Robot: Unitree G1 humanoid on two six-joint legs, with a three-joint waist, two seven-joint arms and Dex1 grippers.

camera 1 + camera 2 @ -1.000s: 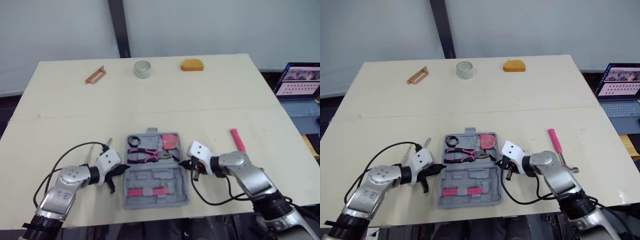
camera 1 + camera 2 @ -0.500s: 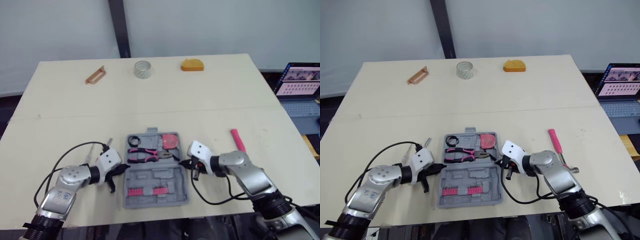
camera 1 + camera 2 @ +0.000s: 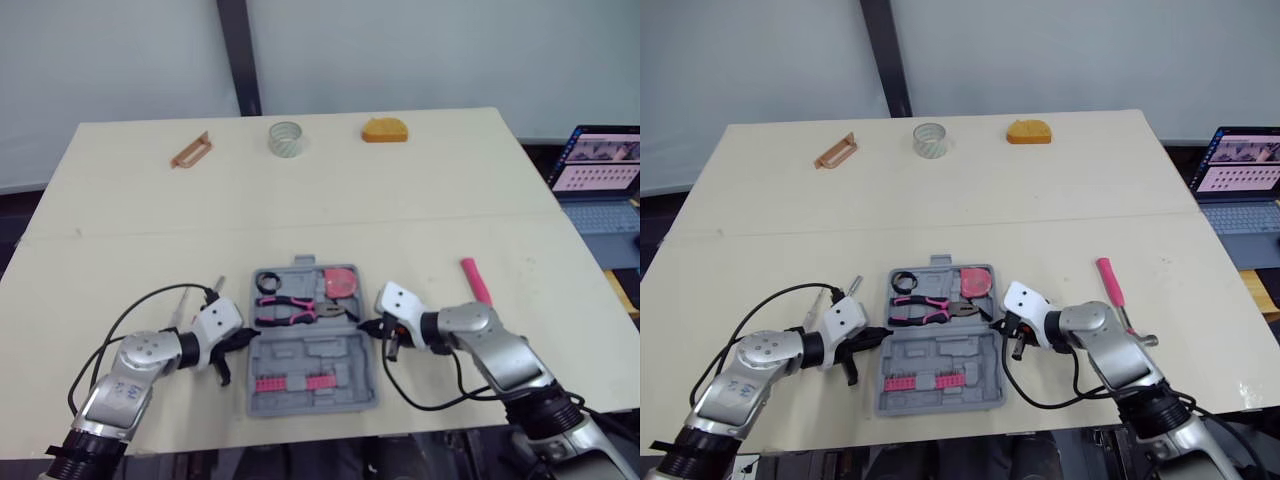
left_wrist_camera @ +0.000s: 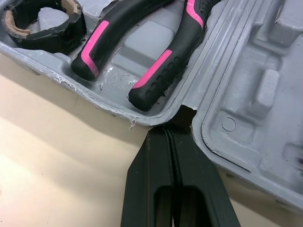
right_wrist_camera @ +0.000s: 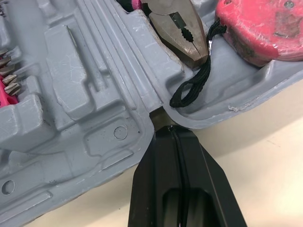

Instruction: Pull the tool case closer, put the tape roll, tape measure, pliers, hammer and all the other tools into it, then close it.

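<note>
The grey tool case lies open near the table's front edge. Its far half holds a black tape roll, pink-handled pliers and a red tape measure; pink bits sit in the near half. My left gripper is shut, its tip in the hinge notch on the case's left side. My right gripper is shut, its tip at the right hinge notch. A pink-handled hammer lies on the table right of the case.
Along the table's far side lie an orange-brown handle-shaped tool, a clear tape roll and an orange object. A slim tool lies by my left wrist. A laptop stands off the table's right edge.
</note>
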